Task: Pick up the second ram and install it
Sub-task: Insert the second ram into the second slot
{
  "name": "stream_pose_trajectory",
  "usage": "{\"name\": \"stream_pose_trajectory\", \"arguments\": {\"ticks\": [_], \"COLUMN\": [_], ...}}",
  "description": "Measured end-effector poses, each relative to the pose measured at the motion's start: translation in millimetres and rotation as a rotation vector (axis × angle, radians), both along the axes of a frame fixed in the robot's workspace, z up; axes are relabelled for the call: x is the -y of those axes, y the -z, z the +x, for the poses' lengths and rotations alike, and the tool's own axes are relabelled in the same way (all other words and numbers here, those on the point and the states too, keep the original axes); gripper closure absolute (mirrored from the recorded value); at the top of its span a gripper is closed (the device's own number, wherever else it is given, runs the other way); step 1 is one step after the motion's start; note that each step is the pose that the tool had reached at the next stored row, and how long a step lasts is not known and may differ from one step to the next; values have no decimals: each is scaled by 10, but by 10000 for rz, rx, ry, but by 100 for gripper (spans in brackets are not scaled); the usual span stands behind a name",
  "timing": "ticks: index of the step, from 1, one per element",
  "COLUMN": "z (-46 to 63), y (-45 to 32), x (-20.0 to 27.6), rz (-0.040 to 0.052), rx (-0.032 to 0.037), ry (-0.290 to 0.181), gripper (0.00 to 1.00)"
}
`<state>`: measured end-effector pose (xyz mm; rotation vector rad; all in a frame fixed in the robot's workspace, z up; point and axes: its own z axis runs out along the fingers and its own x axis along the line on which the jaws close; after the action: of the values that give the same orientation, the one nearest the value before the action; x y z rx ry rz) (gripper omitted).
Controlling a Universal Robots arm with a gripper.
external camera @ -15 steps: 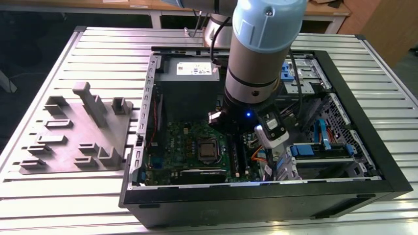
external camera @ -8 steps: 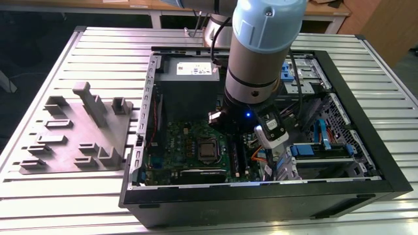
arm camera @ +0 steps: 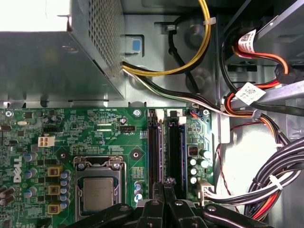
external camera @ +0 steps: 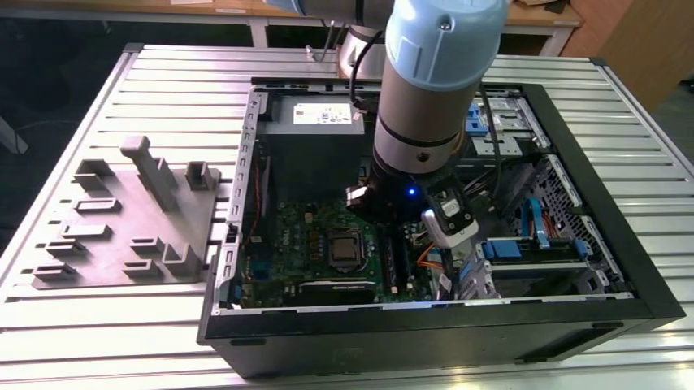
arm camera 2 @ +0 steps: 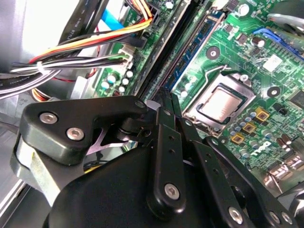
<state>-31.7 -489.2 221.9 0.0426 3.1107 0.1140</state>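
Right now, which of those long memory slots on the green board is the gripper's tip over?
The gripper sits over the gap between the two dark slots, nearer the slot beside the processor socket; the other slot lies toward the cables.

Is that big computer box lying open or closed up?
Open. The computer case lies on its side on the table with the side panel off, so the green motherboard and cables show.

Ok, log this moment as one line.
gripper: shut, over RAM slots | motherboard: CPU socket exposed | computer case: open
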Motion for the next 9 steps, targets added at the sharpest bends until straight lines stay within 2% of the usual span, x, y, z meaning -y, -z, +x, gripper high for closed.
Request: {"name": "stream_pose_trajectory", "arguments": {"ticks": [9], "z": [0], "y": [12], "x": [0], "rz": [0], "rx": [0], "ry": [0], "gripper": [89]}}
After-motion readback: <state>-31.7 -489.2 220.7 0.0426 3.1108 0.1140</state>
